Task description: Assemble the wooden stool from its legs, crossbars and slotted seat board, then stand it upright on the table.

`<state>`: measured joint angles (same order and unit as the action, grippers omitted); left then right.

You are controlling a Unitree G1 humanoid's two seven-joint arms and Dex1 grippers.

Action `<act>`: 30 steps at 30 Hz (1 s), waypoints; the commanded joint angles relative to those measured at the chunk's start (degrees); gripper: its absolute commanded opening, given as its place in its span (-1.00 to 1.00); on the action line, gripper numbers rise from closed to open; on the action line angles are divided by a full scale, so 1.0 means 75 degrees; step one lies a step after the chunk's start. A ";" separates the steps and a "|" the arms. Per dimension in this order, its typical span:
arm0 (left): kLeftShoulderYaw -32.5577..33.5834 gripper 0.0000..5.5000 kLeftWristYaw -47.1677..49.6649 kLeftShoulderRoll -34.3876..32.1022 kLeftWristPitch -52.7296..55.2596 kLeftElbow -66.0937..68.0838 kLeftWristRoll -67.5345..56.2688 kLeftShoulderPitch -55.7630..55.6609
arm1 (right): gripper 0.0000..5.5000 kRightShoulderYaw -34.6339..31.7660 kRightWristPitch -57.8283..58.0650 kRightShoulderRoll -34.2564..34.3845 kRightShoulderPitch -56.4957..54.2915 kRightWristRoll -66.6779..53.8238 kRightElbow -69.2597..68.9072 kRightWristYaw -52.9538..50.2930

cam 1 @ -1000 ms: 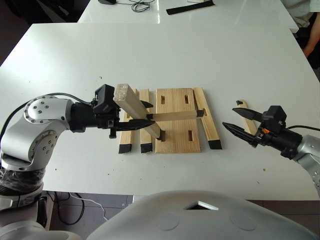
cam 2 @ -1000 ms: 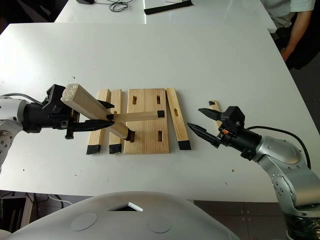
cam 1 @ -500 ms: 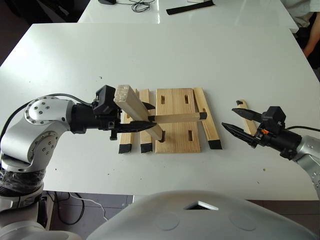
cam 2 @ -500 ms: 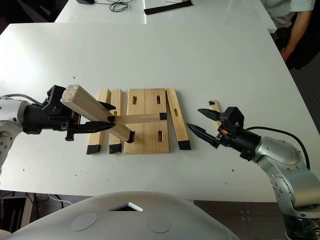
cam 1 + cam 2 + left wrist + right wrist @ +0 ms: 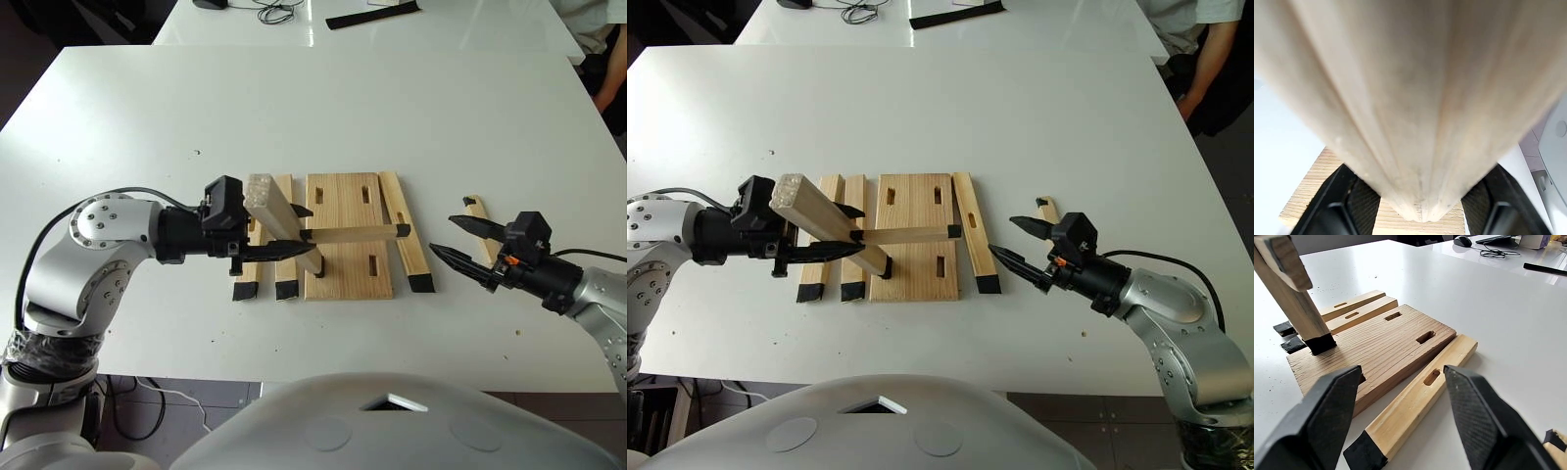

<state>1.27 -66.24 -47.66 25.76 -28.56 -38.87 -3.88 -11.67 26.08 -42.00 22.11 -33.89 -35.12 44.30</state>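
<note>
- The seat board (image 5: 348, 279) lies flat at the centre of the white table (image 5: 294, 98). Its four slots face up.
- The left gripper (image 5: 296, 231) is clenched on a leg (image 5: 277, 209), one finger on the far side and one on the near side. In the left wrist view the dark fingers (image 5: 1362, 201) flank the wood.
- The held leg is tilted, with its upper end leaning left. Its black-tipped lower end meets the board at the near-left slot. Whether the tip is seated in the slot cannot be told.
- A crossbar (image 5: 353, 232) projects from the held leg to the right, above the board. Its dark end lies over the board's right edge.
- Two more legs (image 5: 811, 276) (image 5: 853, 278) lie flat just left of the board, side by side, with their black tips toward the near edge.
- A fourth leg (image 5: 416, 266) lies flat along the board's right edge, black tip near, slot facing up.
- The right gripper (image 5: 443, 235) is released, fingers spread and pointing left. It hovers near the fourth leg and grasps nothing.
- A short wooden piece (image 5: 477, 209) with a dark far end lies on the table beside the right gripper.
</note>
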 commanded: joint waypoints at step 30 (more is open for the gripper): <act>-0.1749 -0.24 0.0285 0.0187 -0.0872 0.1448 0.1887 -0.0306 | 0.13 0.0334 -0.0003 -0.0194 -0.0497 0.0435 0.0293 0.0498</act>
<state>-7.71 -64.70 -45.56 17.54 -20.61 -31.10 -8.31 -9.55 25.99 -42.95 19.13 -31.24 -33.13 47.60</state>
